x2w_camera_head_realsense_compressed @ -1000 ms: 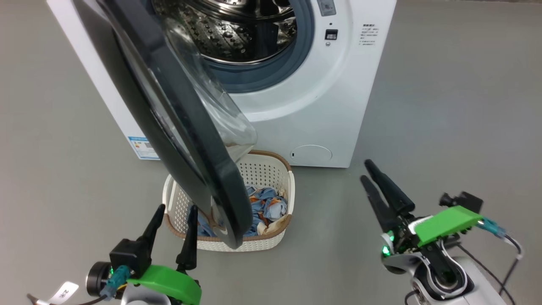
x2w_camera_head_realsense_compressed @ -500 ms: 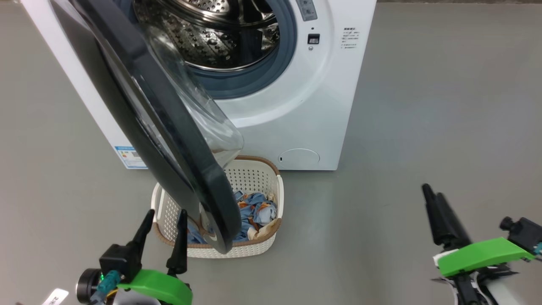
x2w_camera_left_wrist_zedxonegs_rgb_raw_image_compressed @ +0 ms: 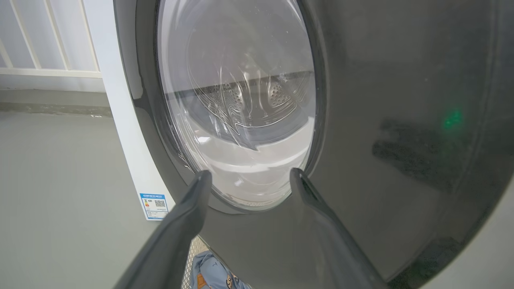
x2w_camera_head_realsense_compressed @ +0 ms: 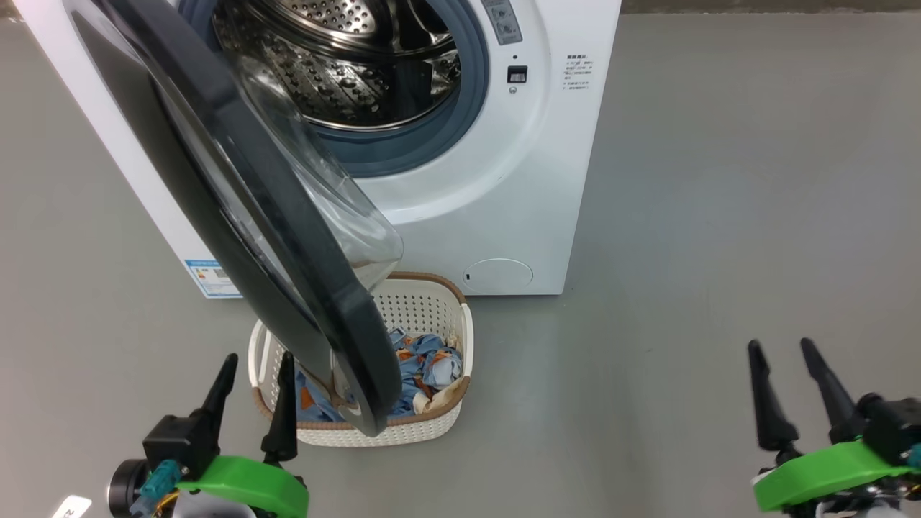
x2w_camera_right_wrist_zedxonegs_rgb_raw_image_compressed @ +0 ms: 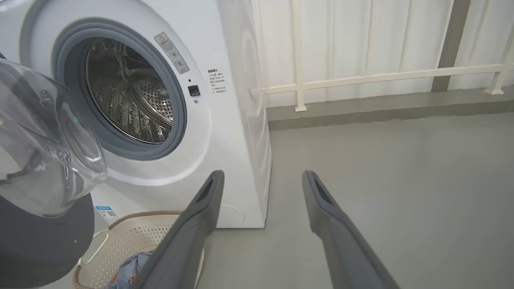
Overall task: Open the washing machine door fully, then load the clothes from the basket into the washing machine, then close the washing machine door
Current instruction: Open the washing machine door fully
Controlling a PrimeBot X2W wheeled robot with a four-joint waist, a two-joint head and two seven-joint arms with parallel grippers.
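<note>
The white washing machine (x2w_camera_head_realsense_compressed: 504, 180) stands ahead with its drum (x2w_camera_head_realsense_compressed: 338, 65) exposed. Its black-rimmed door (x2w_camera_head_realsense_compressed: 237, 208) hangs partly open, swung out over the basket (x2w_camera_head_realsense_compressed: 432, 424). Blue printed clothes (x2w_camera_head_realsense_compressed: 421, 367) lie in that cream basket on the floor. My left gripper (x2w_camera_head_realsense_compressed: 255, 360) is open and empty, just in front of the door's outer face and the basket's near left corner. In the left wrist view the door (x2w_camera_left_wrist_zedxonegs_rgb_raw_image_compressed: 381, 120) is close, its glass window (x2w_camera_left_wrist_zedxonegs_rgb_raw_image_compressed: 241, 112) between the fingertips. My right gripper (x2w_camera_head_realsense_compressed: 778, 347) is open and empty, far right over bare floor.
Grey floor (x2w_camera_head_realsense_compressed: 719, 216) spreads to the right of the machine. A white railing (x2w_camera_right_wrist_zedxonegs_rgb_raw_image_compressed: 381, 76) and pale wall run behind it. A blue label sticker (x2w_camera_head_realsense_compressed: 205, 277) sits low on the machine's left side.
The head camera has moved slightly, shifting the whole scene left. My right gripper has swung down and to the right, away from the machine, turning so both fingers show apart. The left gripper stays open by the door.
</note>
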